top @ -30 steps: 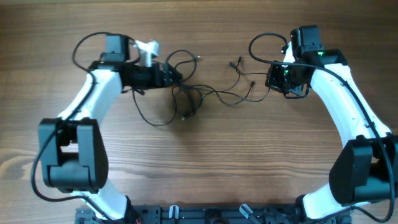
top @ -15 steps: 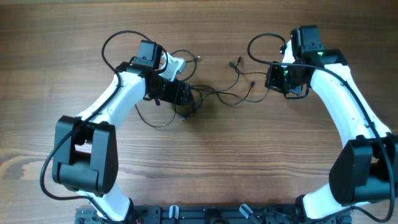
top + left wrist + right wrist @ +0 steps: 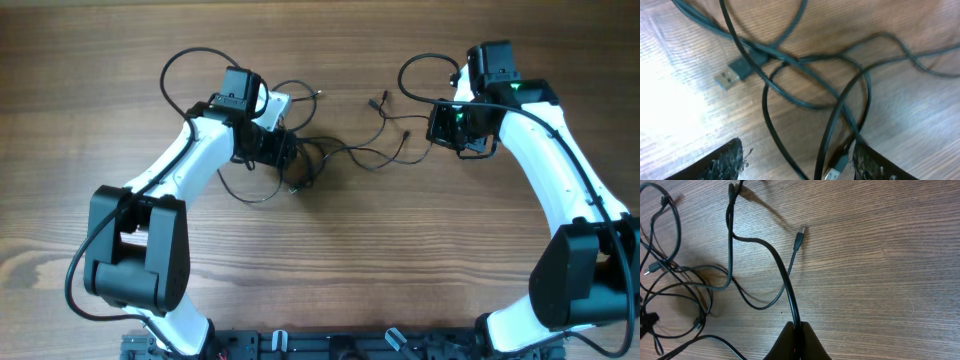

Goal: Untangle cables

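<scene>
The cables [image 3: 335, 150] are thin black cords tangled in the middle of the wooden table, with small plugs at the ends. My left gripper [image 3: 288, 152] is open low over the knot; in the left wrist view its fingers [image 3: 797, 167] straddle several strands [image 3: 840, 107], and a USB plug [image 3: 732, 75] lies nearby. My right gripper [image 3: 438, 125] is shut on one cable [image 3: 787, 287] at the tangle's right end; in the right wrist view the jaws [image 3: 797, 337] pinch the cord. A small plug [image 3: 799, 235] lies just beyond.
The wooden table [image 3: 400, 260] extends in front of the tangle. A thicker black arm cable loops behind the left arm [image 3: 185, 70] and another behind the right arm [image 3: 420, 70]. A loose cable loop [image 3: 245, 190] lies left of the knot.
My left gripper came down from just above the tangle onto the knot, then settled slightly. The right arm has not moved.
</scene>
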